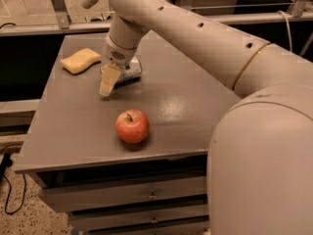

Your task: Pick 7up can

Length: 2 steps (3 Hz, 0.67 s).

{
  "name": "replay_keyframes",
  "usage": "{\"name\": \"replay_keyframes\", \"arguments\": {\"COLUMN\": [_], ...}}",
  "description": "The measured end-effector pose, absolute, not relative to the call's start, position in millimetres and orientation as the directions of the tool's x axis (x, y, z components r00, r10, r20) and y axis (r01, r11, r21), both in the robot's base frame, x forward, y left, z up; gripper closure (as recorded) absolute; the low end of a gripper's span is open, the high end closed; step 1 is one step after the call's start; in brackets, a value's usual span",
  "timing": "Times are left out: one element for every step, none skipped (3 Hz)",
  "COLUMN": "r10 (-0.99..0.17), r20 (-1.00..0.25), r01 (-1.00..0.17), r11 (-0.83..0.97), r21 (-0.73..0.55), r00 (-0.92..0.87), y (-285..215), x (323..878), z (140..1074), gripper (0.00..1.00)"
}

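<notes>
The 7up can (131,73), silver-white with green markings, lies on its side on the grey table (186,106), toward the back left. My gripper (109,82) comes down from the cream arm right at the can's left end. Its pale lower part reaches down to the table surface in front of the can and hides the can's left part. I cannot tell whether it touches the can.
A yellow sponge (80,60) lies left of the can near the table's back left corner. A red apple (132,126) stands nearer the front edge. My large arm (205,38) spans the right side of the view. Drawers (151,195) sit under the tabletop.
</notes>
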State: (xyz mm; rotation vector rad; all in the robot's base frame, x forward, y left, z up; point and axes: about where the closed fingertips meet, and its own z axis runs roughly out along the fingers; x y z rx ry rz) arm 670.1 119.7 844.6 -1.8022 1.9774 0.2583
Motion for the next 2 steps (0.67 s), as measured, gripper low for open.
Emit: {"name": "replay_keyframes", "arguments": {"r10": [-0.887,-0.855], "r20": [-0.46,-0.518], "r01": [-0.977,-0.974], "r11": [0.138,0.142], "r21": [-0.162,-0.178], "r00": [-0.049,-0.03], "y": [120.3,116.1], "x": [672.0,670.3], "z": [852.0,879.3], "gripper": [0.46,0.7]}}
